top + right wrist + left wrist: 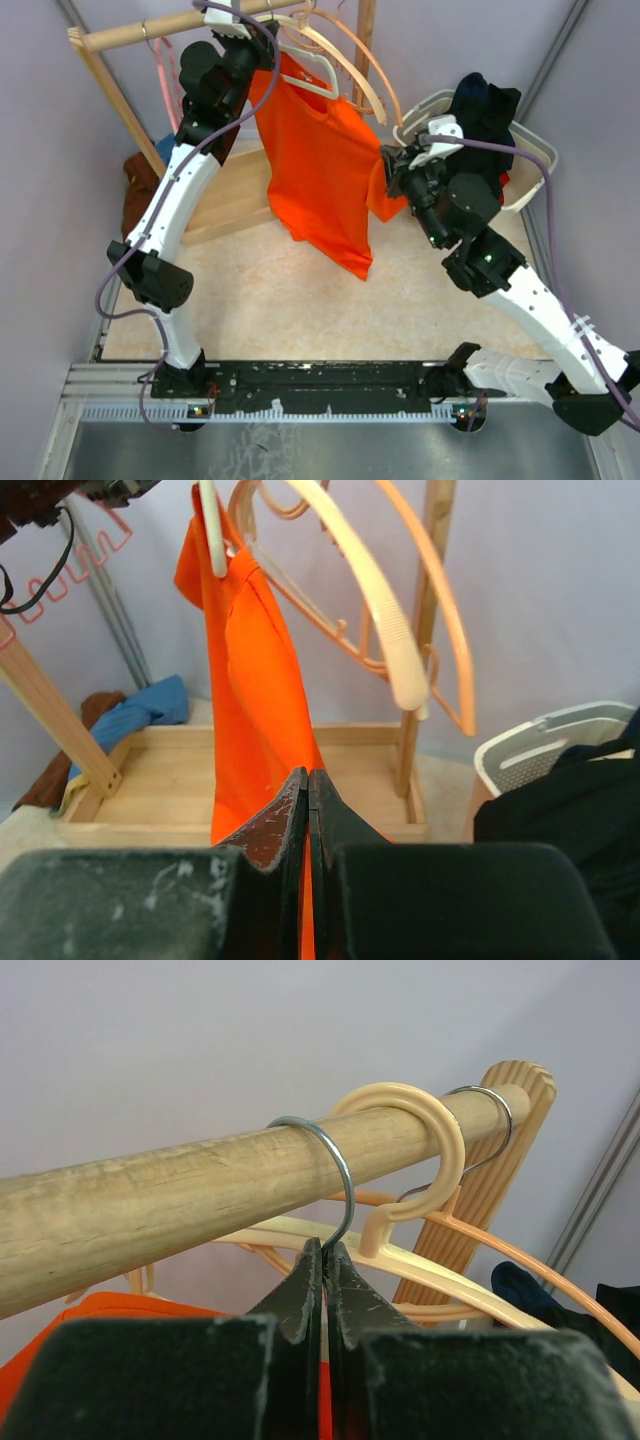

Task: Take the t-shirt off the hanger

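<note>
An orange t-shirt [320, 170] [245, 680] hangs on a white hanger [310, 75] [210, 530] from the wooden rod [150, 30] [180, 1195]. The hanger's metal hook [340, 1175] loops over the rod. My left gripper [250, 38] [325, 1252] is up at the rod, shut on the wire of that hook just below the rod. My right gripper [390, 168] [308, 778] is shut on the t-shirt's right edge at its sleeve, and the orange cloth runs between its fingers. A strip of the t-shirt [120, 1310] shows below the left gripper.
Empty beige and orange hangers [350, 60] [370, 590] [440, 1130] hang to the right of the t-shirt. A white basket [535, 150] [560, 740] of dark clothes [485, 105] stands at the right. The rack's wooden base [235, 195] and a heap of clothes [140, 190] lie at the left.
</note>
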You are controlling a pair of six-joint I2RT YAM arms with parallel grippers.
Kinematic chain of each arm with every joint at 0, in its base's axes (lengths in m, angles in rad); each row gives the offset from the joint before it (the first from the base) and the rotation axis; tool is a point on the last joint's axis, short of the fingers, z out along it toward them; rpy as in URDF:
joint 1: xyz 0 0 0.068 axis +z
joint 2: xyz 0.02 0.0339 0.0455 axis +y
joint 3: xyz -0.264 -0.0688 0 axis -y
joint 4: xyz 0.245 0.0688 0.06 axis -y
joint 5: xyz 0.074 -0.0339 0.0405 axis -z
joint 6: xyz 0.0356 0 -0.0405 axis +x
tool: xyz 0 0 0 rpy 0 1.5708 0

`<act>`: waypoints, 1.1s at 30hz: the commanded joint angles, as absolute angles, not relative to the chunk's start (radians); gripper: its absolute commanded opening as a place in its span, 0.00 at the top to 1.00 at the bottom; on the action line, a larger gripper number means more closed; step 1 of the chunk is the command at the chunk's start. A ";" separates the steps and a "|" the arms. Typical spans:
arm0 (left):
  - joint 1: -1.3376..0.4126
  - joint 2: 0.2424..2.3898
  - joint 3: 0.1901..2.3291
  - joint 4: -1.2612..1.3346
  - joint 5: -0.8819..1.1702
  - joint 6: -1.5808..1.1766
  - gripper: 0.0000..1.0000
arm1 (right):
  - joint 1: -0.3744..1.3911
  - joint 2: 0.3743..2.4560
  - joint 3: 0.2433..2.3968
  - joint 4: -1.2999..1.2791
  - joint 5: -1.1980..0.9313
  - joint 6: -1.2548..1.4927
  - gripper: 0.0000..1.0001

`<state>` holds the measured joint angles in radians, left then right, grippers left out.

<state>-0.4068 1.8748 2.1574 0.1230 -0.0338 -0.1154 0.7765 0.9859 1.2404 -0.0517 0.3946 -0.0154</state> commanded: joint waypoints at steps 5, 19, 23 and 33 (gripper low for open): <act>-0.399 1.802 2.149 0.123 -0.027 -0.136 1.00 | 0.773 1.099 1.329 0.068 0.278 0.028 1.00; -0.400 1.779 2.144 0.079 0.000 -0.163 1.00 | 0.773 1.299 1.329 0.300 0.211 0.063 1.00; -0.400 1.782 2.163 0.056 -0.002 -0.166 1.00 | 0.773 1.334 1.325 0.339 0.184 0.073 1.00; -0.399 1.793 2.221 -0.010 -0.012 -0.201 1.00 | 0.772 1.402 1.323 0.430 0.138 0.074 0.78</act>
<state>-0.3969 1.8290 2.1742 0.0029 -0.0284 -0.1741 0.7765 1.3762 1.2896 0.3244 0.1642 0.0692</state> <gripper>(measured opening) 0.008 0.115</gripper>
